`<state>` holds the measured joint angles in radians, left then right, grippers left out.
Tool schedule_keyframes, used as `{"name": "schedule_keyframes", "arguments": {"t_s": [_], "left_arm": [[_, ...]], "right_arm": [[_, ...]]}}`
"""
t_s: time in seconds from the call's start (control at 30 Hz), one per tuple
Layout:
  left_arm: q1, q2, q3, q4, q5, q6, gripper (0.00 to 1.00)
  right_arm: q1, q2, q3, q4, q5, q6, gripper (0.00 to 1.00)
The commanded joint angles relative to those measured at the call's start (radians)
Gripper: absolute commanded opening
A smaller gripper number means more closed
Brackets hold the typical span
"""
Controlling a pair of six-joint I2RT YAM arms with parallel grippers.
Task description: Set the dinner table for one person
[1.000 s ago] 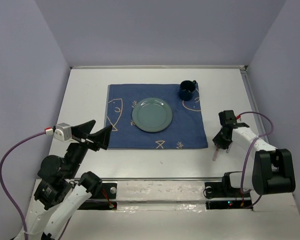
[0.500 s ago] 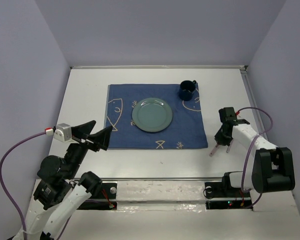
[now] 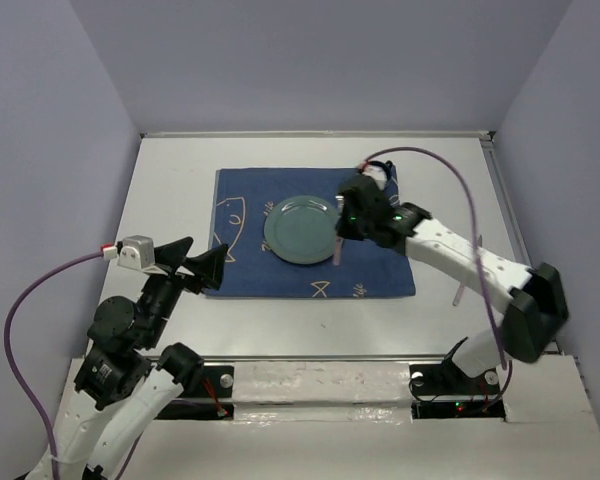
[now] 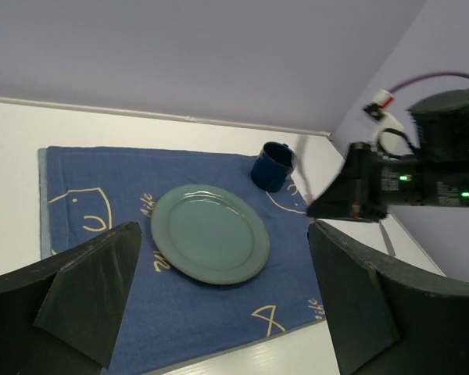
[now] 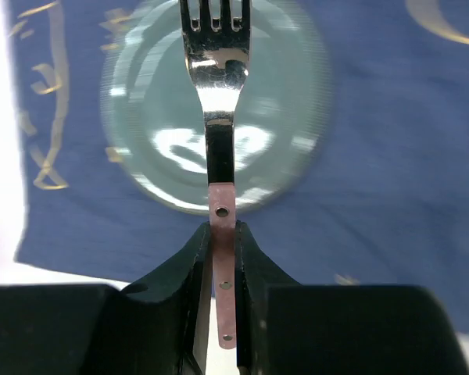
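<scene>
The white dinner table [image 3: 170,200] carries a dark blue cloth [image 3: 250,262] with a green plate [image 3: 302,230] on it. My right gripper [image 3: 344,228] is shut on the pink handle of a metal fork [image 5: 216,78], held above the plate's right edge with the tines pointing over the plate [image 5: 156,117]. The fork's handle hangs below the gripper in the top view [image 3: 337,252]. A dark blue mug [image 4: 272,166] stands at the cloth's far right corner. My left gripper [image 3: 195,270] is open and empty, held above the cloth's near left edge.
A thin pale utensil [image 3: 459,291] lies on the bare table right of the cloth. Lavender walls close in the table on three sides. A metal rail [image 3: 310,358] runs along the near edge.
My right arm has swung from the table's right side to over the cloth, carrying the fork to the plate's right edge. The left gripper shifted slightly.
</scene>
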<state>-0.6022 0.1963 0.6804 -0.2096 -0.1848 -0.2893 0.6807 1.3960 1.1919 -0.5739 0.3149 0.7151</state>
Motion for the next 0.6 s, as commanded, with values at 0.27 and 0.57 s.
{"name": "schedule_keyframes", "arguments": {"t_s": [0.27, 0.57], "left_arm": [[0.090, 0.089, 0.010, 0.036, 0.010, -0.002, 0.99], [0.104, 0.130, 0.007, 0.036, 0.024, -0.014, 0.99]], "right_arm": [[0.229, 0.782, 0.719, 0.167, -0.094, 0.036, 0.00], [0.249, 0.971, 0.880, 0.170, -0.122, 0.122, 0.00]]}}
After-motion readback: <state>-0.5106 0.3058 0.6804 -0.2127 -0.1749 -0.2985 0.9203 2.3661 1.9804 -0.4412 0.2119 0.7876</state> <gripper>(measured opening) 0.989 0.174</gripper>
